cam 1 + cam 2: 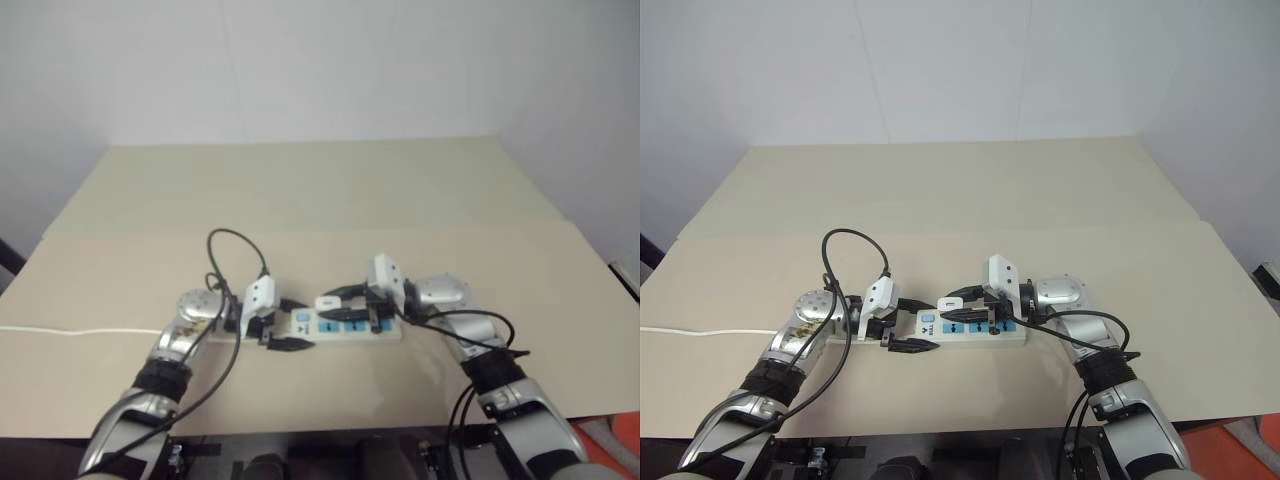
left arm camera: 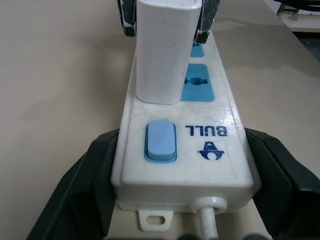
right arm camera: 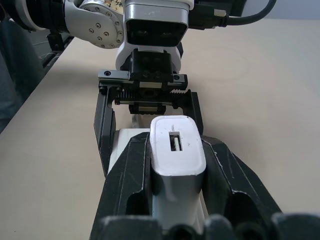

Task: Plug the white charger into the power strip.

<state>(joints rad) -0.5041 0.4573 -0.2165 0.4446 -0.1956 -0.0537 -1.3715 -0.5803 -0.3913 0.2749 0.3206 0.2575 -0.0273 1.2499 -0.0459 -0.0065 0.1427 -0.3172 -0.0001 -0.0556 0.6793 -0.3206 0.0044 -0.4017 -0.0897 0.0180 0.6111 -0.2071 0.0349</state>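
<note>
The power strip lies flat on the tan table, its blue switch toward my left arm. My left gripper is shut on the strip's switch end, one black finger on each long side. The white charger stands upright on the strip over the socket beside the switch, its base meeting the strip's face. My right gripper is shut on the charger, clamping its two sides. Further blue sockets show past the charger.
The strip's thin white cord runs left across the table to its edge. The table is covered by tan sheets with a seam behind the arms. A black cable loops up over my left wrist.
</note>
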